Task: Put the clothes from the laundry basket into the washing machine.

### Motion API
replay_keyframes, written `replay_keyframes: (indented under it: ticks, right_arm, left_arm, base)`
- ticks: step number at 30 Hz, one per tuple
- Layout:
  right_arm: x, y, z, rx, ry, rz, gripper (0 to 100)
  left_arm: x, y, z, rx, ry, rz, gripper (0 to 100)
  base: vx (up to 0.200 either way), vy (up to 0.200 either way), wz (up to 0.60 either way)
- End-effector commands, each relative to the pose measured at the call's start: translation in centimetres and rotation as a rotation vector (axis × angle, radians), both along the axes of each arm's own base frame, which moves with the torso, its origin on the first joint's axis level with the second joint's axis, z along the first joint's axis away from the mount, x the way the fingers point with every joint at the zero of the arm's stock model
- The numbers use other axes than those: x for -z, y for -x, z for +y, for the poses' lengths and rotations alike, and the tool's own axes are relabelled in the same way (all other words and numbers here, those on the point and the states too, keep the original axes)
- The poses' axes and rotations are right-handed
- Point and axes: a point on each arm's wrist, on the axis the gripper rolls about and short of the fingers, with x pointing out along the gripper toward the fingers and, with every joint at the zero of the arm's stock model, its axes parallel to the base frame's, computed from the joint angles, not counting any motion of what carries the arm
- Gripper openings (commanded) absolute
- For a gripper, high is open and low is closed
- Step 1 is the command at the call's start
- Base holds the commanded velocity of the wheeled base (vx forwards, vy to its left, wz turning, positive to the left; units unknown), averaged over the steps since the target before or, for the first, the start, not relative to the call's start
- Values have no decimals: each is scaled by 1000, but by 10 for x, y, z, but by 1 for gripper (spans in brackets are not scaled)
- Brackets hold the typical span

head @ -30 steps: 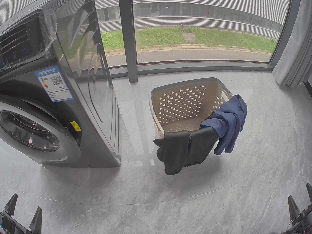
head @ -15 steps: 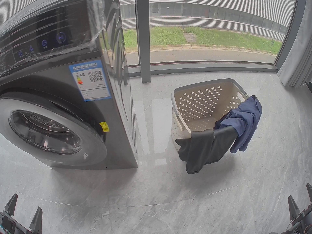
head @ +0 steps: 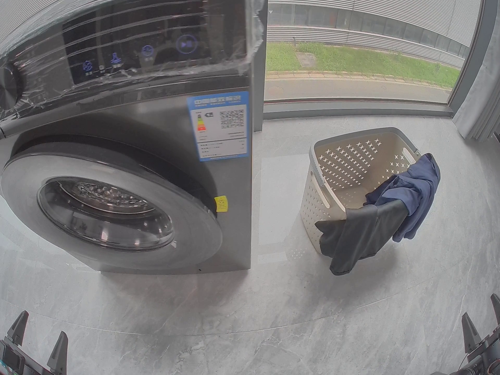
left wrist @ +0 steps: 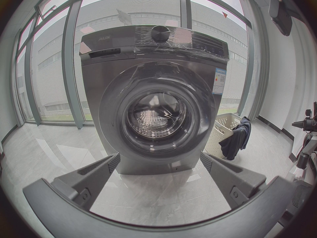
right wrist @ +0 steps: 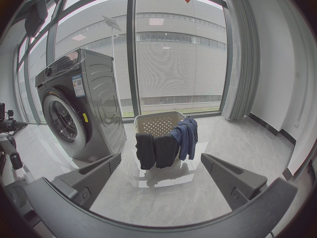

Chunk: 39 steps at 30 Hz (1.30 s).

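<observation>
At three o'clock, clothes (head: pixel 364 233) drape laundry basket (head: pixel 359 135); approach step; left pincer (head: pixel 41 325), right pincer (head: pixel 479 308) wide, empty; washing machine (head: pixel 156 126) door likely needs opening.

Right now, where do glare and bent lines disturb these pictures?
Head view: the plastic film on the washing machine glints, and the floor mirrors the window. Left wrist view: door glass shines, window frames bow. Right wrist view: frames bow likewise.

Dark (head: pixel 359 235) and blue garments (head: pixel 411 194) over beige basket rim (head: pixel 323 194) — washer (head: pixel 130 183) door shut
</observation>
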Motion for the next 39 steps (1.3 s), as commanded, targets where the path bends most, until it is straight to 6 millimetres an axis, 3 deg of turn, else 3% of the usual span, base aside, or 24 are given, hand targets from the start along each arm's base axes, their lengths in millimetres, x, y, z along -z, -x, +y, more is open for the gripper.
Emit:
replay_keyframes:
  ticks: [1,11,20,39]
  right_arm:
    - [5,0,0,-1,0,1,100]
    - [5,0,0,1,3,1,100]
    - [5,0,0,4,1,3,100]
    - [5,0,0,4,1,1,100]
  left_arm:
    - [5,0,0,1,0,3,100]
    - [5,0,0,1,0,3,100]
    - [5,0,0,0,-1,3,100]
    - [5,0,0,0,-3,3,100]
  base:
    - [0,0,0]
    - [0,0,0]
    - [0,200,0]
    - [0,0,95]
